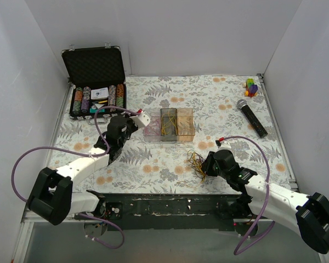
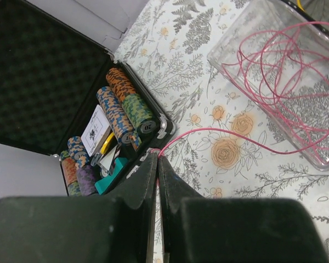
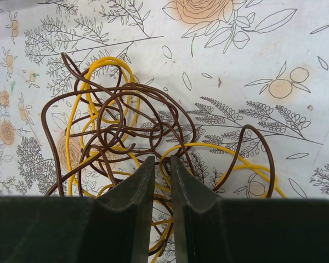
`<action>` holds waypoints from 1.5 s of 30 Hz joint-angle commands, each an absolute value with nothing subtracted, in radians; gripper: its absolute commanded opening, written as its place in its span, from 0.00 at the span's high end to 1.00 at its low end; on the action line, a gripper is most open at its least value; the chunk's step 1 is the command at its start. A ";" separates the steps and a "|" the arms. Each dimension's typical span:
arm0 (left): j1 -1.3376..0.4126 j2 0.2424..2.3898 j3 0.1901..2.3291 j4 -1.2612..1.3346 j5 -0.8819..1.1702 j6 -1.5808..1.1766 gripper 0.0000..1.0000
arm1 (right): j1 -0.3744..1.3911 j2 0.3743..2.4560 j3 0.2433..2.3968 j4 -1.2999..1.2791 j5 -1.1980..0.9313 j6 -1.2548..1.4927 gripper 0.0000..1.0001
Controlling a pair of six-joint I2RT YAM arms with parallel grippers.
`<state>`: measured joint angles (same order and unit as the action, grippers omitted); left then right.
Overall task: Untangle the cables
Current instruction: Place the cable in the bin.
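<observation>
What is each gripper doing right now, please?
Left gripper: closed on the end of a pink wire.
Right gripper: jaws slightly apart over the brown and yellow tangle; whether it grips cannot be told.

Cables [image 3: 126,131] had thin, smooth plastic sheathing with a slight sheen. Tray [image 2: 230,49] was clear glossy plastic. Bench [image 3: 236,55] cover looked matt, printed. Case [image 2: 33,71] lining was dimpled black foam.

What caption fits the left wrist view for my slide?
Left fingers shut on a pink wire leading into a clear box, poker chip case beside.
</observation>
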<state>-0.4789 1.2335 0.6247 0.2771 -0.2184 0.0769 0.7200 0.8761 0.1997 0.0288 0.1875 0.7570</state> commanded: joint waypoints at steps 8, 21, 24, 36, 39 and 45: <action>-0.482 1.357 0.680 0.362 -0.072 0.322 1.00 | 0.719 0.891 0.167 -0.031 0.196 0.758 0.74; -0.554 1.453 0.753 0.388 0.083 0.468 1.00 | 0.719 0.902 0.167 -0.020 0.190 0.758 0.74; -0.571 1.469 0.768 0.348 0.112 0.468 1.00 | 0.719 0.897 0.167 -0.025 0.195 0.758 0.74; -0.594 1.585 0.873 0.160 0.150 0.388 1.00 | 0.718 0.882 0.170 -0.046 0.209 0.755 0.74; -0.594 1.597 0.856 0.175 0.137 0.373 1.00 | 0.716 0.882 0.170 -0.048 0.209 0.752 0.74; -0.589 1.614 0.833 0.167 0.123 0.350 1.00 | 0.716 0.885 0.166 -0.045 0.212 0.750 0.74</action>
<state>-0.5930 1.6173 0.8410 0.1818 0.1230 0.3798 0.7200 0.8776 0.1982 0.0349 0.1879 0.7605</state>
